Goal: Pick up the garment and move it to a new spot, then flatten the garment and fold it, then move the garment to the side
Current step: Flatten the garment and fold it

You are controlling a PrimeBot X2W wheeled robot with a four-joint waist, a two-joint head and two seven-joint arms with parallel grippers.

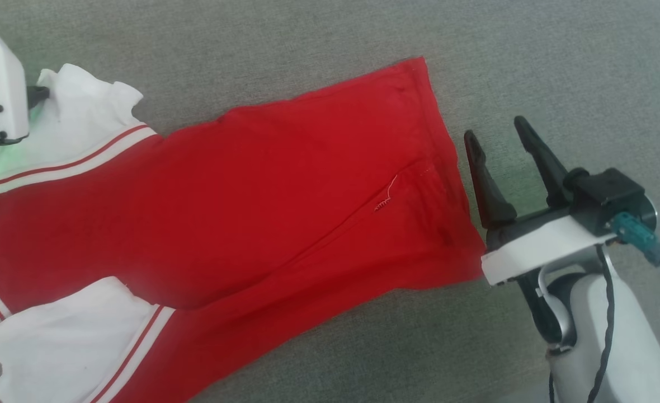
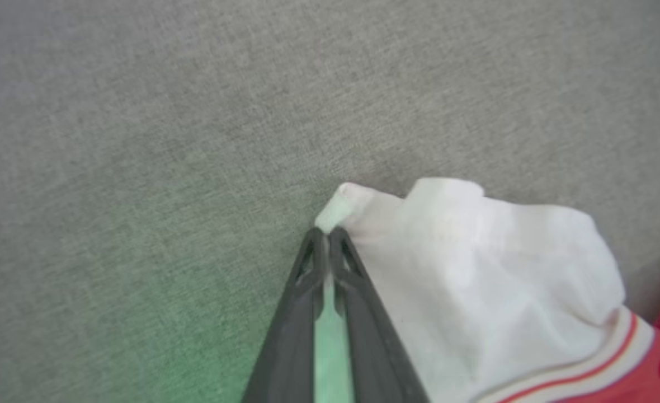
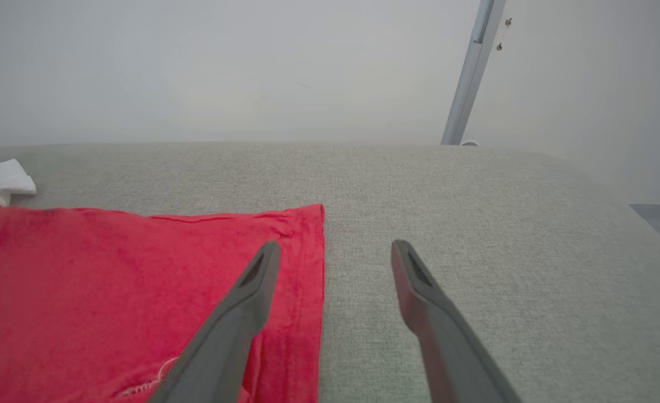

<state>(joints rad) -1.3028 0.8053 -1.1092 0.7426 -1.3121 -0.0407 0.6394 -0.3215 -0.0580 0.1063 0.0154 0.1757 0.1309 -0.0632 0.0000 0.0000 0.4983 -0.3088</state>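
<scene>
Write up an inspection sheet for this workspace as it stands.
Surface: grey woven fabric, flat.
Job's things: red garment spread out, white sleeves toward the robot's left, loose thread near its hem.
Clutter: nothing seen.
Grippers: left gripper shut on a white sleeve's corner; right gripper open beside the hem, holding nothing.
Cables: black cable down the right forearm, teal connector at the wrist.
Surroundings: pale wall, grey post.

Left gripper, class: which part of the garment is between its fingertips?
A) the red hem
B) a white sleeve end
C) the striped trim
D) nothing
B: in the left wrist view the left gripper is closed on a corner of the white sleeve end of the garment.
</scene>
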